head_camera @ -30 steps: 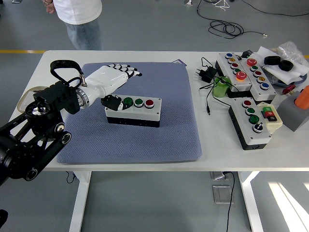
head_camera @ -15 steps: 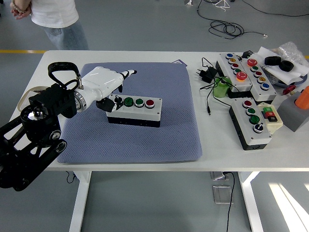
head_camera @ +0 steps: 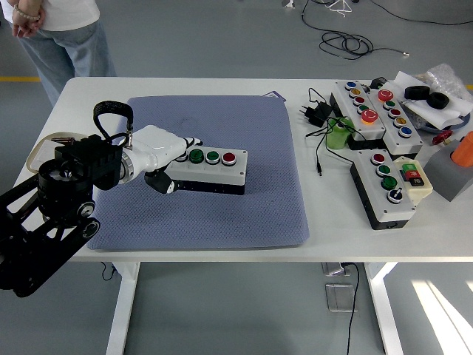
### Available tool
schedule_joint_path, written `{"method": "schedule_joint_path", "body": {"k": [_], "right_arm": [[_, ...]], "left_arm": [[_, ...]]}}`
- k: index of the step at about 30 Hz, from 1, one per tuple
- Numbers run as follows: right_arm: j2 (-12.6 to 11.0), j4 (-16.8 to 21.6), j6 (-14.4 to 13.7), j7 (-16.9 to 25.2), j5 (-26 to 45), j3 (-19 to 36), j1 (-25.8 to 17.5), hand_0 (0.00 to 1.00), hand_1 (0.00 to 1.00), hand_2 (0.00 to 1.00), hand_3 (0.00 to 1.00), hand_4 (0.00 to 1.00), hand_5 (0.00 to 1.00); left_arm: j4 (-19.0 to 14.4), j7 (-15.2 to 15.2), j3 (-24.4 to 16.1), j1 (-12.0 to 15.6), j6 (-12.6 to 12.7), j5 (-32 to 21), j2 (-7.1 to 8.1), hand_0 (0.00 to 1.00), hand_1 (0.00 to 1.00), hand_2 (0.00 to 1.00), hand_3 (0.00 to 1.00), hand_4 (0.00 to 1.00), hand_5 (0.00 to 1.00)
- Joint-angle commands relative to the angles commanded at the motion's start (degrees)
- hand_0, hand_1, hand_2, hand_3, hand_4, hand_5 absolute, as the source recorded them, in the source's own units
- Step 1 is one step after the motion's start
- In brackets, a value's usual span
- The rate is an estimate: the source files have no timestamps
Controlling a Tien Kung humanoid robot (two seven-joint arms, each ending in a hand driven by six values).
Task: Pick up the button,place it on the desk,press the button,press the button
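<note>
- Head view: the left hand (head_camera: 166, 159) wraps the left end of the button box (head_camera: 205, 171), thumb low on its front face, fingers over the top by the first green button.
- The button box lies flat on the blue mat (head_camera: 214, 214) mid-bench, about midway between the mat's left and right edges; open mat surrounds its front, back and right side.
- More control boxes (head_camera: 384, 194) crowd the bench (head_camera: 310, 248) toward its right edge.
- A person (head_camera: 55, 33) stands beyond the far left corner.
</note>
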Motion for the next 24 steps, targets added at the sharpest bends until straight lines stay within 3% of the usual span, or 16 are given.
{"method": "schedule_joint_path", "body": {"k": [24], "right_arm": [[0.01, 0.00, -0.01, 0.01, -0.05, -0.10, 0.28, 0.787, 0.797, 0.817, 0.751, 0.412, 0.479]], "left_arm": [[4.27, 0.06, 5.58, -4.23, 0.56, -1.56, -2.58, 0.006, 0.102, 0.125, 0.946, 0.665, 0.219]]}}
